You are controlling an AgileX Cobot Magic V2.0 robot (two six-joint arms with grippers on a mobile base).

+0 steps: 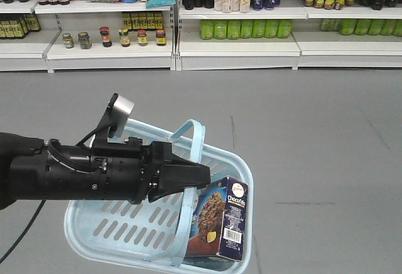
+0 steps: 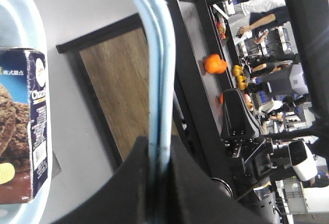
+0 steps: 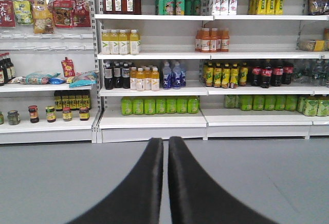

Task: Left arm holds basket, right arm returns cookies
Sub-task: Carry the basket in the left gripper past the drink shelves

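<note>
My left hand grips the basket; right hand pressed together, empty (aimed at shelves); tilt could spill the cookies.

**Basket aloft, cookies inside**

The light blue slotted basket hangs tilted in the air. Its hoop handle is pinched in the left gripper, at the end of the thick black left arm. The navy Chocofello cookies box stands upright in the basket's near right corner, barcode panel facing outward. The right gripper is closed and holds nothing.
</note>
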